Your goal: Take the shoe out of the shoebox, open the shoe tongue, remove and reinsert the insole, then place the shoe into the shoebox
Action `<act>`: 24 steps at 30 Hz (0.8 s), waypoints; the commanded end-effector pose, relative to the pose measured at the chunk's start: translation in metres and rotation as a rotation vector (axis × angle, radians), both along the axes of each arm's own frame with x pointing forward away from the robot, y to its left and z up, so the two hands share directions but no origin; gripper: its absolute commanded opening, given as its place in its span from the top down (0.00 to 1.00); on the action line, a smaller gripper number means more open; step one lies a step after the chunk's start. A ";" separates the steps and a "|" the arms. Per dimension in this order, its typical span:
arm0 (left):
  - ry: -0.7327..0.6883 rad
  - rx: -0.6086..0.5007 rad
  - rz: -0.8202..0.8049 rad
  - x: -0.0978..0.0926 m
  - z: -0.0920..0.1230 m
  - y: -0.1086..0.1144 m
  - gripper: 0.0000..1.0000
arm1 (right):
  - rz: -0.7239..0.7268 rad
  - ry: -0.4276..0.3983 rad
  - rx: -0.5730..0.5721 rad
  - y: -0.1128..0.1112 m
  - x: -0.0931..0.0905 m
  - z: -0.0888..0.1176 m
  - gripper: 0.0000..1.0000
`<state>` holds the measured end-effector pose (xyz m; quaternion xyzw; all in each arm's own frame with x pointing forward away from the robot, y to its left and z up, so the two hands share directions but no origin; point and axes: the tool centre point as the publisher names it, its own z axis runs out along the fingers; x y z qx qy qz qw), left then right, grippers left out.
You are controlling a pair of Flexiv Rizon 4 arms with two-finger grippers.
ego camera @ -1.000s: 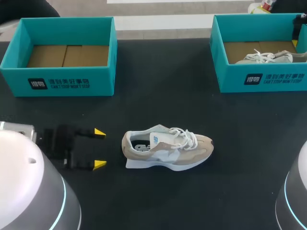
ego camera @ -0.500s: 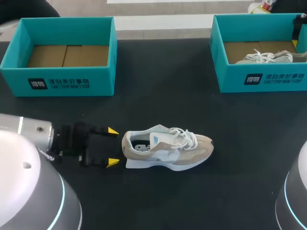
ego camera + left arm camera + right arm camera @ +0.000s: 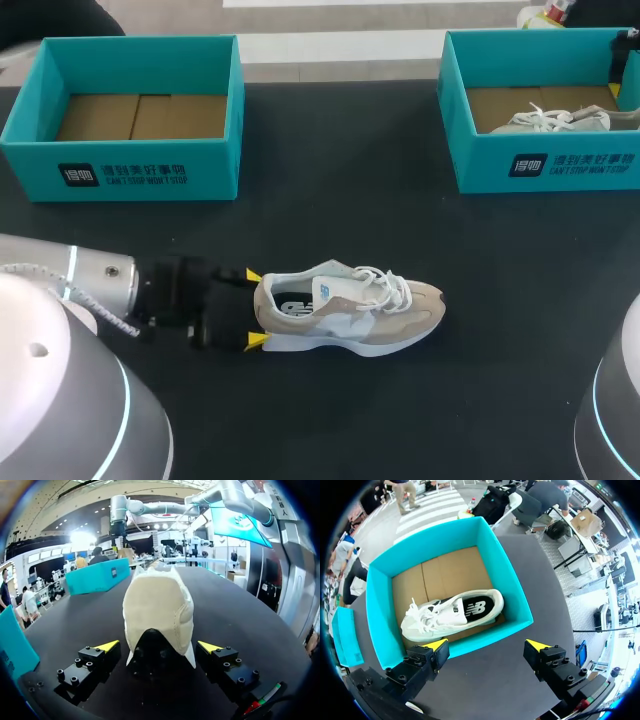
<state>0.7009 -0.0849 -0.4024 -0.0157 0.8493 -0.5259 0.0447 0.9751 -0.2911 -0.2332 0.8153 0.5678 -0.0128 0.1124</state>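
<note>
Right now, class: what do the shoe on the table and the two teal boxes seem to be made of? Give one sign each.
Shoe: the beige upper looks like matte suede or an imitation, dull and soft; the white sole looks like foam. Left box and right box: probably cardboard, teal outside, plain brown flaps inside.

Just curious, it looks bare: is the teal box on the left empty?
Empty: the left box shows only its bare cardboard floor, and the beige shoe sits outside it.
</note>
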 end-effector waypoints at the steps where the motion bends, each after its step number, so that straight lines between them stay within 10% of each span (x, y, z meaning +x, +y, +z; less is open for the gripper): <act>1: 0.014 -0.001 -0.007 0.003 -0.005 -0.008 0.00 | 0.000 -0.001 0.000 0.000 0.000 0.000 0.00; 24: 0.047 0.012 -0.041 0.004 -0.026 -0.036 0.00 | 0.000 -0.001 0.000 0.000 0.000 0.000 0.00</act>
